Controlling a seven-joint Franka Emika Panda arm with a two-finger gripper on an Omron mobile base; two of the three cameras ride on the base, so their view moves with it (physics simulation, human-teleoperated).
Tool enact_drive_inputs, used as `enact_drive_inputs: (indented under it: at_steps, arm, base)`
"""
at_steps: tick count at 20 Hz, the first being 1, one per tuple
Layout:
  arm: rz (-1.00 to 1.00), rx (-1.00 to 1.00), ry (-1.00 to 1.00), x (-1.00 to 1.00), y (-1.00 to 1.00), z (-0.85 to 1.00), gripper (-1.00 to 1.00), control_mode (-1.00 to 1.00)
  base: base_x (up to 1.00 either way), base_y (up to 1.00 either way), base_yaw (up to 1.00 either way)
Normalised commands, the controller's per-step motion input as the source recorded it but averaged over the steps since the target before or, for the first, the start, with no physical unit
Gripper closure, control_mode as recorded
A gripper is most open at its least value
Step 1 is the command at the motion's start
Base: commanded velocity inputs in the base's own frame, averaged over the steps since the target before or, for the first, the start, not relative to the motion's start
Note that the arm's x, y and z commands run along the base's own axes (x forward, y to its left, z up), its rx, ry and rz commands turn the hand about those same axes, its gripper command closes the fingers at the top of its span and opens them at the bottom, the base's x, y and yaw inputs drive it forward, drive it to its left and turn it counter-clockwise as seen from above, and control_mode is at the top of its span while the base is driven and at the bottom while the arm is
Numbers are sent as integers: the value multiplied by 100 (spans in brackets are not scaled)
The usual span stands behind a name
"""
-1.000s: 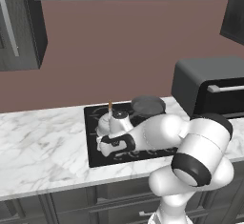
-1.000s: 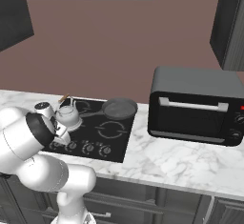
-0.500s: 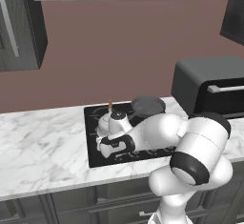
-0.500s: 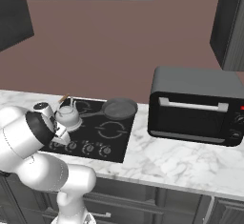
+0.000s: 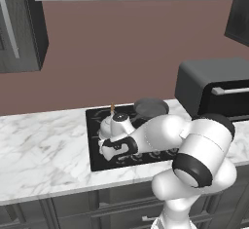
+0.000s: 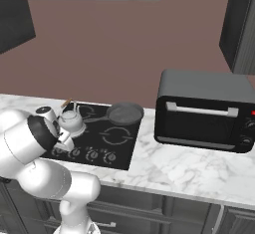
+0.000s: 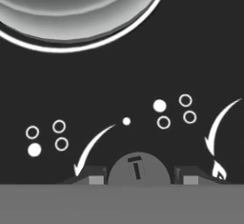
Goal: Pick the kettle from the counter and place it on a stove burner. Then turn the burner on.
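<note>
The kettle is sitting upright on the far left part of the black cooktop, over a white ring mark, its thin tan stem tilting up and to the left. Just right of it, the dark pan is resting at the cooktop's far edge, its handle pointing left toward the kettle. A larger ring is showing bare near the middle. Knobs are lining the near edge; 4 are showing. The white arm is bending in from the left, covering the cooktop's near left corner. A black toaster oven is standing on the marble counter, well right of the cooktop.
</note>
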Motion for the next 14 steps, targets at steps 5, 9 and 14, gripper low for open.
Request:
enact_drive_inputs:
  at_steps: [5, 9, 14]
  arm:
    - [0, 0, 3, 0, 0, 0, 100, -100]
    - [4, 0, 0, -1, 0, -7, 100, -100]
    - [20, 0, 0, -14, 0, -17, 100, -100]
  base:
    - [0, 0, 0]
    - [0, 0, 0]
    - [0, 0, 0]
